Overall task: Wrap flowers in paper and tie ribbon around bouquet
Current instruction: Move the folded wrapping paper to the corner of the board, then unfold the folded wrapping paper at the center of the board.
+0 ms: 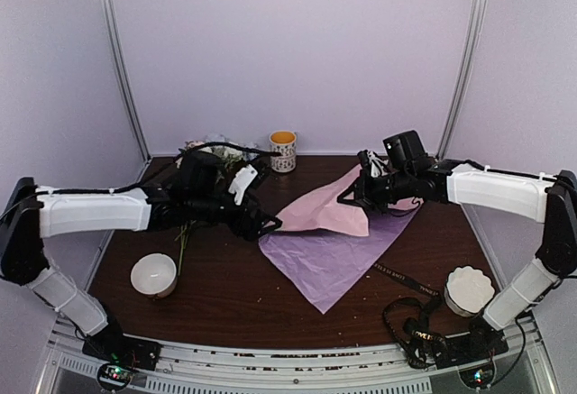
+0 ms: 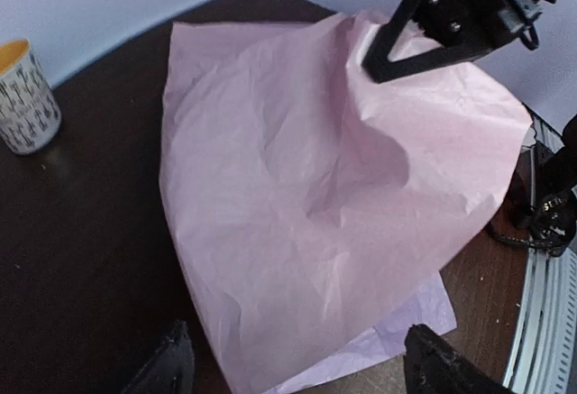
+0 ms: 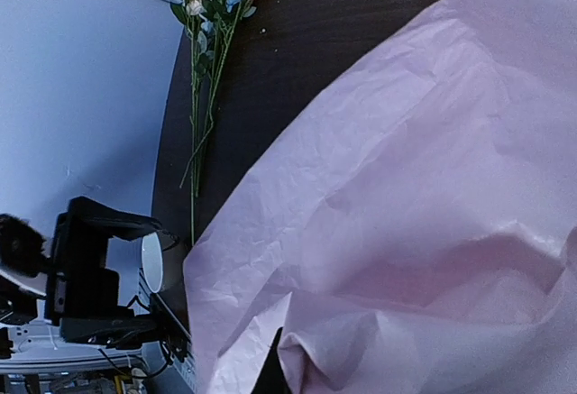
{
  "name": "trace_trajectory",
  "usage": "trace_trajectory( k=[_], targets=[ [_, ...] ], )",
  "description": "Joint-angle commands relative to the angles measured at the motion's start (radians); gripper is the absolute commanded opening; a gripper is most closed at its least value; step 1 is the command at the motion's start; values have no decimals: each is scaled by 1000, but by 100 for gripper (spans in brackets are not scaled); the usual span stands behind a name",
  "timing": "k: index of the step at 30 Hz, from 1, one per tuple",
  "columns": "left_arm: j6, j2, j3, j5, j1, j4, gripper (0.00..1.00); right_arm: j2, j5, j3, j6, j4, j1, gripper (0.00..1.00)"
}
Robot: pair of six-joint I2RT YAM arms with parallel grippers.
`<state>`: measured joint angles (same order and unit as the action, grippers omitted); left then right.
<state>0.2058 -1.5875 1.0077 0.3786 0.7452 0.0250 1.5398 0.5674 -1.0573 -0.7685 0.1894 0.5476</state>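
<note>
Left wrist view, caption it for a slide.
Right gripper pinching the thin pink paper sheet, raised over a dark table.

a. the paper [image 2: 315,187]: thin, matt, finely creased all over; pink on one face, pale lilac on the other, no sheen.
b. the table [image 2: 81,268]: dark brown wood-look top, smooth, faintly glossy.
c. my left gripper [image 2: 302,378], its fingers [image 2: 440,369], and my right gripper [image 2: 371,73]: black matt plastic, slightly rough; small bright screw heads on the right one.
d. my arm shells [image 1: 90,212]: smooth white plastic.
e. the mug [image 2: 27,96]: glazed, glossy.
f. the flowers [image 3: 212,15]: matt petals, thin green stems.
g. the rail [image 1: 297,362]: bare pale metal.
</note>
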Motion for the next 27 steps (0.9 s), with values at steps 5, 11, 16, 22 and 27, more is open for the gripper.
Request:
trace_trajectory(
  k=[5, 11, 16, 22, 27],
  targets=[
    [-645, 286, -173, -248, 234, -180, 92, -86, -159, -226, 120, 300, 103, 0],
    [-684, 228, -96, -355, 235, -127, 98, -99, -184, -340, 183, 408, 153, 0],
    [-679, 171, -29, -474, 235, -163, 98, -87, -211, -429, 249, 519, 186, 0],
    [-595, 117, 24, -419, 235, -165, 37, -80, -202, -493, 294, 568, 203, 2],
    [-285, 115, 78, -259, 201, -134, 0, -75, -303, -548, 356, 608, 186, 31]
  ],
)
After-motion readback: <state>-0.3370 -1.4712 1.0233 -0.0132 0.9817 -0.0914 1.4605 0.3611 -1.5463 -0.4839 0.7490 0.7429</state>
